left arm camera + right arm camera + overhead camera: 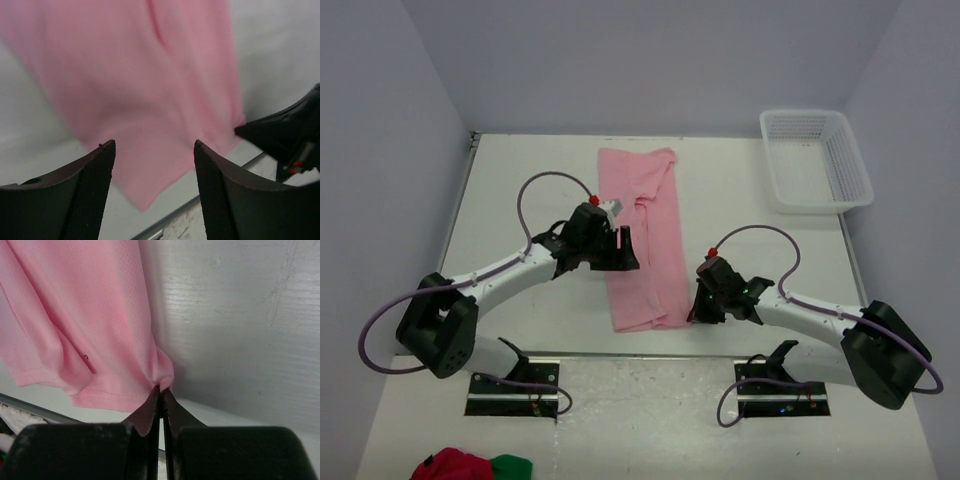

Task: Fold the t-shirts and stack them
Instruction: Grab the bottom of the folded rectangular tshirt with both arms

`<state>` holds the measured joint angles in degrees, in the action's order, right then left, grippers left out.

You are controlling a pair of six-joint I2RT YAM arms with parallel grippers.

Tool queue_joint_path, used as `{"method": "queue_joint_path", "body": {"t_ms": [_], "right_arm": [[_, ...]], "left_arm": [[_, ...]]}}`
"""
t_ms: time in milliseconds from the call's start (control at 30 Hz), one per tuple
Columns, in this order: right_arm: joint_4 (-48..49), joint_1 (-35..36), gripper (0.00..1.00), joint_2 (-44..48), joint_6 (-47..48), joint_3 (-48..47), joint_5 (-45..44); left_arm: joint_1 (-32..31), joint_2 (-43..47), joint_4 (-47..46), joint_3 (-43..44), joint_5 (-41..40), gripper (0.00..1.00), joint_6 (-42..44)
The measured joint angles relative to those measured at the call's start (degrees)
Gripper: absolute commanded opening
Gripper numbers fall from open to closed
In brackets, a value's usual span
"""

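Top external: t-shirt (655,250) folded into long strip, flat at table (520,190) centre. Right gripper (159,391) low at near right corner, jaws clenched on bunched hem. Left gripper (154,150) above shirt's left edge, arm reaching forward-right, jaws apart, nothing between.

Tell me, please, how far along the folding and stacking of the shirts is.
Done: the light pink short-sleeved cotton shirt looks folded lengthwise into a long strip on the white table. In hand: the right arm pinches its near hem corner with shut jaws; the left arm hangs over it, jaws open. Left: the crosswise folds and the stacking; no pile shows yet.
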<state>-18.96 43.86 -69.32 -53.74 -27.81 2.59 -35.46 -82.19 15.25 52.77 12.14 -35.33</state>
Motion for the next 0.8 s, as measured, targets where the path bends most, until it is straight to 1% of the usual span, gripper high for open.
{"method": "queue_joint_path", "body": {"t_ms": [67, 167, 233, 333, 400, 800], "right_arm": [[0.57, 0.0, 0.0, 0.02, 0.0, 0.31, 0.13], [1.31, 0.02, 0.0, 0.07, 0.0, 0.66, 0.44], [1.77, 0.02, 0.0, 0.09, 0.0, 0.83, 0.61], [1.86, 0.02, 0.0, 0.09, 0.0, 0.83, 0.96], [1.84, 0.04, 0.0, 0.15, 0.0, 0.83, 1.01], [1.09, 0.09, 0.0, 3.15, -0.04, 0.94, 0.96]], "left_arm": [[-0.85, 3.37, 2.58, -7.82, -0.83, 0.64, -2.56], [-1.66, 8.5, 5.53, -14.99, -1.57, 0.62, -5.66], [-1.81, 12.74, 7.15, -17.97, -2.12, 0.61, -7.45], [-1.81, 17.68, 7.1, -19.89, -2.23, 0.61, -9.7], [-1.81, 19.06, 6.93, -20.35, -2.12, 0.61, -10.51], [-3.32, 16.39, 6.88, -21.66, 0.28, 0.55, -11.96]]}}
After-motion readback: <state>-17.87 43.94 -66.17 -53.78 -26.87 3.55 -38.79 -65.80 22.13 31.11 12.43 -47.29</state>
